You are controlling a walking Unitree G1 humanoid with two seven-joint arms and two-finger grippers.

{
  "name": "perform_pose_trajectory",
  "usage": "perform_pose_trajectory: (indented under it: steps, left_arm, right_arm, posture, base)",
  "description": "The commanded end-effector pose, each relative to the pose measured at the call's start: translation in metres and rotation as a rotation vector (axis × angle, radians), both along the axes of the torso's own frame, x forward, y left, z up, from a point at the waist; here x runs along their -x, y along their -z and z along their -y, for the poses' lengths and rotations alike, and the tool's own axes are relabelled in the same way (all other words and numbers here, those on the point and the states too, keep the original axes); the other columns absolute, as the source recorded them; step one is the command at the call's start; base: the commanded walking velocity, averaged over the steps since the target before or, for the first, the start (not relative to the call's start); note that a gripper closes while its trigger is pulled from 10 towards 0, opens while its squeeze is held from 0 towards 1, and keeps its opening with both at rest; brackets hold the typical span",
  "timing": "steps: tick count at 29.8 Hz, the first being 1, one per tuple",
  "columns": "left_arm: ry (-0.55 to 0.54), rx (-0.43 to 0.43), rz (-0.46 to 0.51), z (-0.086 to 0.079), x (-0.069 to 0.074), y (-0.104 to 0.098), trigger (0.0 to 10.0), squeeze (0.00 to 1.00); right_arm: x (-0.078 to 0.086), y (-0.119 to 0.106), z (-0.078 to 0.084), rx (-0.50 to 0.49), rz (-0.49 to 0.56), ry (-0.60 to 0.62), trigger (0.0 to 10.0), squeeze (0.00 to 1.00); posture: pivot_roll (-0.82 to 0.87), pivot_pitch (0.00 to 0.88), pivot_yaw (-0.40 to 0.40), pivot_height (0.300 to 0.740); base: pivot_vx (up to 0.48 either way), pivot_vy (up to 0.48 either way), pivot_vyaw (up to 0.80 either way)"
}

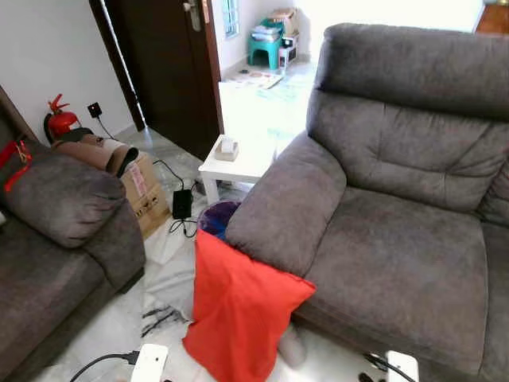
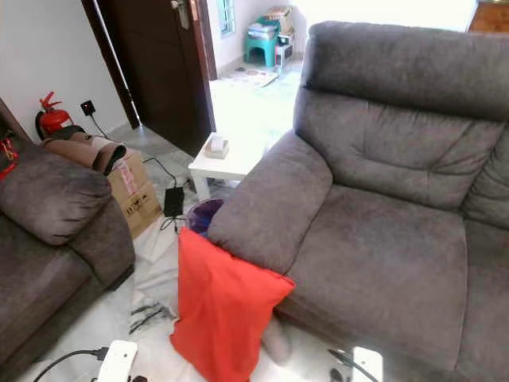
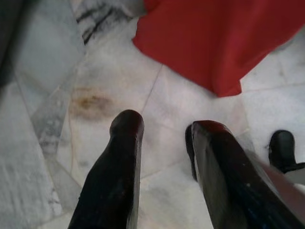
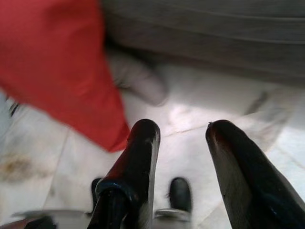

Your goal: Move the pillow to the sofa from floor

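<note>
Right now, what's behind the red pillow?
The pillow leans against the sofa armrest. A purple bin peeks out behind it; most of the bin and the sofa's lower corner are covered.

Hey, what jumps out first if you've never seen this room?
The bright red pillow stands on the marble floor, leaning against the armrest of the big grey sofa. Behind it sits a small white side table, and a red fire extinguisher stands by the far wall.

cardboard box (image 1: 145, 193) label (print illegible)
</note>
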State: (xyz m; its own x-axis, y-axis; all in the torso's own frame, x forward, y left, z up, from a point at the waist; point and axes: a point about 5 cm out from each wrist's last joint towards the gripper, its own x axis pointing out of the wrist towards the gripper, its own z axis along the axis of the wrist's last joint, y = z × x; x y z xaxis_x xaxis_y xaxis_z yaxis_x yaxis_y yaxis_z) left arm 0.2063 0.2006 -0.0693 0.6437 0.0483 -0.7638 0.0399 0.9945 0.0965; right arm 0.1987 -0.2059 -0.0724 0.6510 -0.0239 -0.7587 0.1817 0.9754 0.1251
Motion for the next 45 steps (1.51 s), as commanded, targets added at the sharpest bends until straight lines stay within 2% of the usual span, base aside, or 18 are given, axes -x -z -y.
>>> perform_pose_trajectory:
  steps: [1, 5, 10, 19, 24, 26, 29, 30, 31, 32, 34, 35, 39, 41, 43, 45]
  left_arm:
    - [-0.018, -0.018, -0.032, -0.008, 0.009, 0.004, 10.0, 0.0]
    - [-0.016, -0.037, -0.01, -0.011, 0.004, 0.0, 10.0, 0.0]
    - [-0.024, -0.034, -0.003, -0.012, 0.003, 0.0, 10.0, 0.0]
    - [-0.018, -0.017, -0.007, -0.005, 0.005, 0.002, 10.0, 0.0]
    - [-0.021, -0.018, 0.04, -0.003, -0.005, -0.004, 10.0, 0.0]
    - [-0.003, -0.021, 0.083, 0.0, -0.016, -0.01, 10.0, 0.0]
    - [0.031, -0.03, 0.178, 0.004, -0.033, -0.023, 10.0, 0.0]
    - [0.037, -0.029, 0.251, 0.005, -0.045, -0.033, 10.0, 0.0]
    - [0.038, -0.027, 0.272, 0.005, -0.048, -0.036, 10.0, 0.0]
    - [0.054, -0.033, 0.33, 0.005, -0.057, -0.045, 10.0, 0.0]
    - [0.06, -0.035, 0.349, 0.005, -0.06, -0.048, 10.0, 0.0]
    - [0.077, -0.048, 0.416, 0.004, -0.07, -0.059, 10.0, 0.0]
    - [0.113, -0.061, 0.527, 0.005, -0.082, -0.076, 10.0, 0.0]
    - [0.122, -0.057, 0.568, 0.006, -0.085, -0.081, 10.0, 0.0]
    - [0.133, -0.047, 0.655, 0.008, -0.088, -0.092, 10.0, 0.0]
    - [0.135, -0.043, 0.685, 0.008, -0.088, -0.095, 10.0, 0.0]
  right_arm:
    - [0.001, 0.002, -0.01, -0.014, -0.011, -0.024, 10.0, 0.0]
    - [-0.001, 0.002, -0.018, -0.049, 0.002, 0.012, 10.0, 0.0]
    - [0.0, 0.003, -0.018, -0.045, -0.003, 0.014, 10.0, 0.0]
    - [0.005, 0.003, -0.004, -0.035, 0.001, 0.02, 10.0, 0.0]
    - [0.0, -0.002, 0.007, -0.035, 0.026, 0.037, 10.0, 0.0]
    - [-0.006, -0.006, 0.013, -0.038, 0.05, 0.057, 10.0, 0.0]
    - [-0.018, -0.016, 0.018, -0.025, 0.101, 0.021, 10.0, 0.0]
    - [-0.028, -0.023, 0.018, -0.032, 0.155, 0.008, 10.0, 0.0]
    - [-0.031, -0.024, 0.016, -0.037, 0.172, 0.007, 10.0, 0.0]
    - [-0.037, -0.028, 0.012, -0.039, 0.212, 0.006, 10.0, 0.0]
    - [-0.038, -0.03, 0.012, -0.038, 0.224, 0.006, 10.0, 0.0]
    - [-0.048, -0.038, 0.013, -0.047, 0.288, 0.017, 10.0, 0.0]
    - [-0.063, -0.055, 0.019, -0.057, 0.407, 0.037, 10.0, 0.0]
    - [-0.067, -0.06, 0.021, -0.056, 0.443, 0.041, 10.0, 0.0]
    - [-0.078, -0.074, 0.023, -0.064, 0.55, 0.048, 10.0, 0.0]
    - [-0.082, -0.081, 0.021, -0.068, 0.597, 0.046, 10.0, 0.0]
  posture:
    - [0.05, 0.095, 0.049, 0.74]
    - [0.07, 0.102, 0.063, 0.74]
    - [0.08, 0.099, 0.053, 0.74]
    - [0.08, 0.108, 0.031, 0.74]
    - [0.09, 0.113, 0.018, 0.74]
    - [0.09, 0.119, 0.015, 0.74]
    - [0.11, 0.127, 0.005, 0.74]
    - [0.11, 0.131, 0.001, 0.74]
    - [0.11, 0.133, 0.0, 0.74]
    - [0.11, 0.134, -0.002, 0.74]
    - [0.11, 0.134, -0.002, 0.74]
    - [0.11, 0.142, -0.005, 0.74]
    - [0.1, 0.139, 0.0, 0.74]
    - [0.1, 0.135, 0.004, 0.74]
    - [0.1, 0.134, 0.008, 0.74]
    - [0.1, 0.13, 0.01, 0.74]
  base:
    - [0.274, 0.0, 0.8]
    - [0.0, 0.0, 0.55]
    - [0.0, 0.0, 0.0]
    - [0.0, 0.0, 0.0]
    - [0.0, 0.0, 0.0]
    - [0.0, 0.0, 0.0]
    - [0.0, 0.0, 0.0]
    - [0.0, 0.0, 0.0]
    - [0.0, 0.0, 0.0]
    - [0.0, 0.0, 0.0]
    - [0.0, 0.0, 0.0]
    - [0.0, 0.0, 0.0]
    - [0.0, 0.0, 0.0]
    - [0.0, 0.0, 0.0]
    - [0.0, 0.0, 0.0]
    - [0.0, 0.0, 0.0]
